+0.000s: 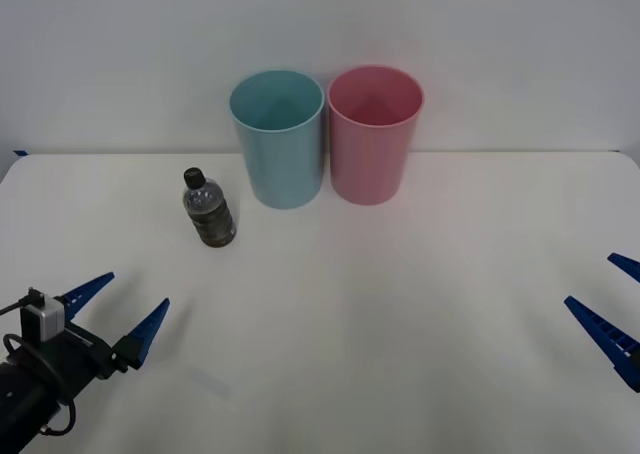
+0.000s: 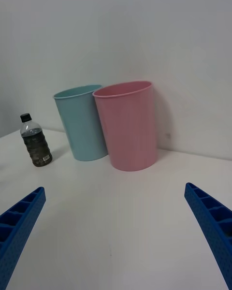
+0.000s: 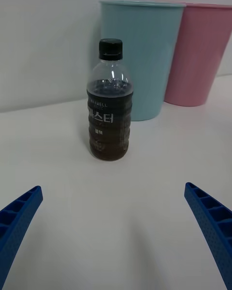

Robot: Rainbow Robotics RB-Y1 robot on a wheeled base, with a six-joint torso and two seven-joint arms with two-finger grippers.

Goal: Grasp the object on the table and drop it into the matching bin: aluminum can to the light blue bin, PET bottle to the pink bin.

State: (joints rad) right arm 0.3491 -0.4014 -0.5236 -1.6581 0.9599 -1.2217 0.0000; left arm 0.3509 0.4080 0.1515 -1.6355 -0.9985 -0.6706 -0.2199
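The PET bottle point(image 1: 209, 210) point(image 2: 35, 145) point(image 3: 108, 107), small and clear with a black cap and dark label, stands upright on the white table point(image 1: 380, 314), left of the bins. The light blue bin point(image 1: 278, 139) point(image 2: 81, 122) point(image 3: 139, 55) and the pink bin point(image 1: 374, 134) point(image 2: 128, 125) point(image 3: 200, 53) stand side by side at the back, blue on the left. My left gripper point(image 1: 118, 309) point(image 3: 116, 232) is open near the front left, pointing at the bottle a short way off. My right gripper point(image 1: 612, 299) point(image 2: 116, 227) is open at the right edge, far from everything.
A plain white wall rises just behind the bins. The table's back edge point(image 1: 500, 153) runs close behind them. Wide bare tabletop lies between the two grippers and in front of the bins.
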